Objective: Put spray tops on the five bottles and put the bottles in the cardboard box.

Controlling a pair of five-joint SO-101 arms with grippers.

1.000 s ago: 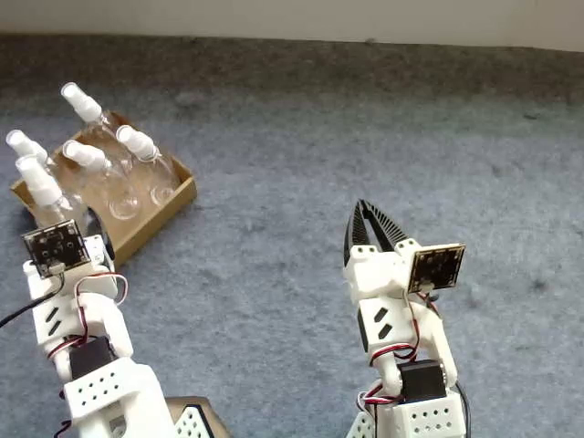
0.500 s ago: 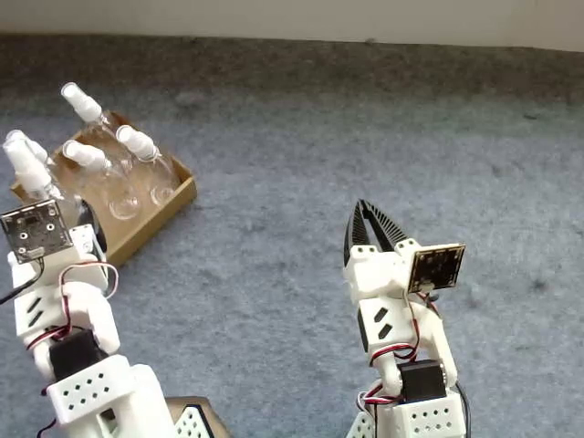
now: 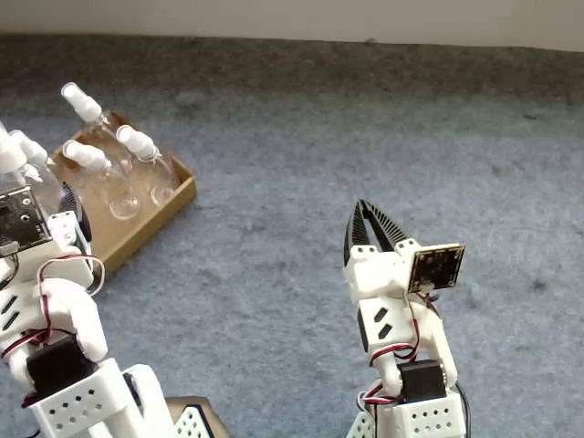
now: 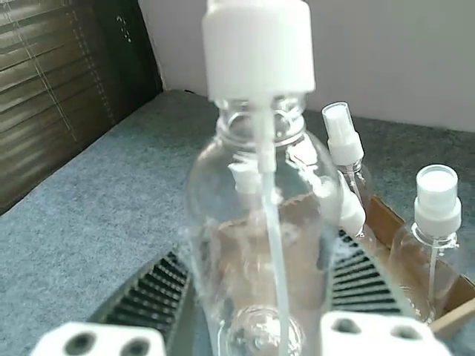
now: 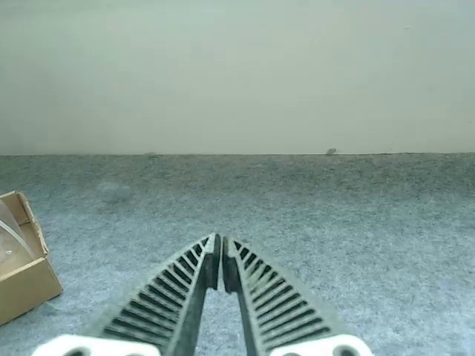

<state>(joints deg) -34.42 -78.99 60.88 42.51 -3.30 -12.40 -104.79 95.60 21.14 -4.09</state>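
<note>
My left gripper [image 4: 260,256] is shut on a clear glass bottle [image 4: 256,215] with a white spray top [image 4: 258,48], held upright. In the high view this gripper [image 3: 62,208] and its bottle [image 3: 9,155] stand at the left end of the cardboard box [image 3: 151,217]. Several capped bottles lean in the box, among them one at the back [image 3: 82,102] and one near the middle [image 3: 137,142]; two [image 4: 345,148] [image 4: 436,211] show behind the held bottle. My right gripper [image 3: 370,217] [image 5: 221,259] is shut and empty, low over the carpet, well to the right of the box.
Grey carpet [image 3: 365,137] covers the table, with open room between the box and the right arm. A wall [image 5: 237,74] runs along the far edge. The box corner [image 5: 22,285] shows in the right wrist view.
The left arm has lifted the held bottle higher, staying by the box's left end. The right arm has not moved.
</note>
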